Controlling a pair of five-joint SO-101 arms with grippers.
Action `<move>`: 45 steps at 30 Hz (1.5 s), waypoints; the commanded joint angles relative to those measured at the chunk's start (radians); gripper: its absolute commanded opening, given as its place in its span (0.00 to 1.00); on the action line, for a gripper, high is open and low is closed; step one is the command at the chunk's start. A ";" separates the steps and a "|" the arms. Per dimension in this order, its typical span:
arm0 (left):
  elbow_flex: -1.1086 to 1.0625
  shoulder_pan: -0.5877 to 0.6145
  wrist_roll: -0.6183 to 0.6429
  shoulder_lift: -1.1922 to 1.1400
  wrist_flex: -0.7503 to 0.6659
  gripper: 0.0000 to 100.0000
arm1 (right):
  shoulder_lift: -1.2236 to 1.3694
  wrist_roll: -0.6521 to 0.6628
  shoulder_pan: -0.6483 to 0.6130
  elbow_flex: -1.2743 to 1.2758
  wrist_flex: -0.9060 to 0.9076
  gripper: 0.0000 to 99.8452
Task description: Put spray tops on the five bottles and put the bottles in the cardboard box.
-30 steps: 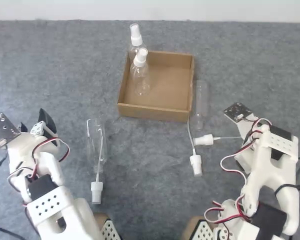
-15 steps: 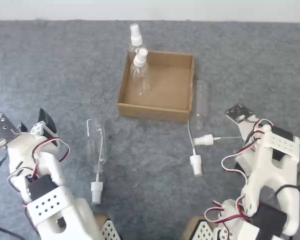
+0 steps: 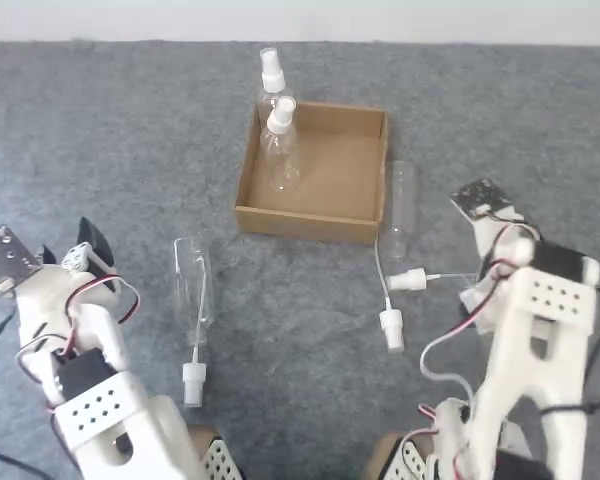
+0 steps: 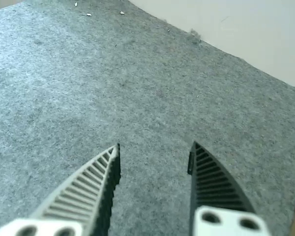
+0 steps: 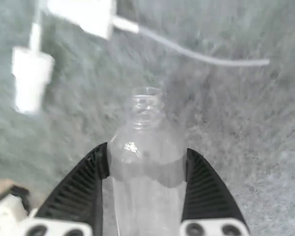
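Observation:
My right gripper (image 5: 146,158) is shut on a clear uncapped bottle (image 5: 146,142), its open neck pointing sideways. Close below it lie two white spray tops (image 5: 32,78) (image 5: 86,14) with dip tubes. From above they show as spray tops (image 3: 407,280) (image 3: 392,328) beside the right arm (image 3: 535,300). One capped bottle (image 3: 280,145) stands in the cardboard box (image 3: 310,222); another capped bottle (image 3: 271,75) stands just behind it. Uncapped bottles lie right of the box (image 3: 400,210) and to its front left (image 3: 193,285), with a third spray top (image 3: 193,380) nearby. My left gripper (image 4: 155,155) is open over bare carpet.
Grey carpet (image 3: 130,130) covers the table, with a pale wall edge along the far side. The left arm (image 3: 70,300) sits at the near left, well away from the box and from the bottle lying near it.
The right arm has risen and swung slightly away from the near edge, its wrist now higher over the carpet. The left arm and the loose bottles have not moved.

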State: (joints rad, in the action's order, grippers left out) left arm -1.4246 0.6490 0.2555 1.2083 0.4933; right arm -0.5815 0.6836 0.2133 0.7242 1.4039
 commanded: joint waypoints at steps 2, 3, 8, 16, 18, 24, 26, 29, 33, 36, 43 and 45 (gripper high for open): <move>0.005 0.000 -0.009 0.014 -0.032 0.21 | -0.136 -0.132 -0.116 -0.064 0.012 0.04; 0.005 0.000 -0.009 0.014 -0.032 0.21 | -0.154 -0.163 -0.140 -0.064 0.010 0.04; 0.005 0.000 -0.009 0.014 -0.032 0.21 | -0.234 -0.307 -0.248 -0.068 0.002 0.04; 0.005 -0.002 -0.009 0.014 -0.032 0.21 | -0.338 -0.511 -0.289 -0.035 -0.139 0.03; 0.005 -0.003 -0.009 0.014 -0.032 0.21 | -0.357 -0.545 -0.292 0.005 -0.193 0.03; 0.005 -0.005 -0.006 0.014 -0.032 0.22 | -0.427 -0.652 -0.285 0.155 -0.367 0.03; 0.007 -0.006 -0.003 0.014 -0.028 0.22 | -0.470 -0.657 -0.266 0.204 -0.410 0.03; 0.008 -0.037 -0.005 0.014 -0.025 0.22 | -0.549 -0.658 -0.199 0.278 -0.472 0.03; 0.018 -0.061 -0.008 0.014 0.008 0.22 | -0.659 -0.657 -0.156 0.397 -0.547 0.03; 0.045 -0.089 -0.008 0.014 0.074 0.22 | -0.733 -0.655 -0.159 0.483 -0.601 0.03; 0.081 -0.157 -0.018 0.014 0.166 0.28 | -0.886 -0.661 -0.150 0.594 -0.636 0.03; 0.088 -0.157 -0.058 0.012 0.167 0.28 | -0.928 -0.663 -0.150 0.618 -0.636 0.03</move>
State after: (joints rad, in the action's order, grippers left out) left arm -1.4185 0.5017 0.2509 1.2083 0.6544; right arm -1.4408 0.0330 0.0522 1.3380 0.7933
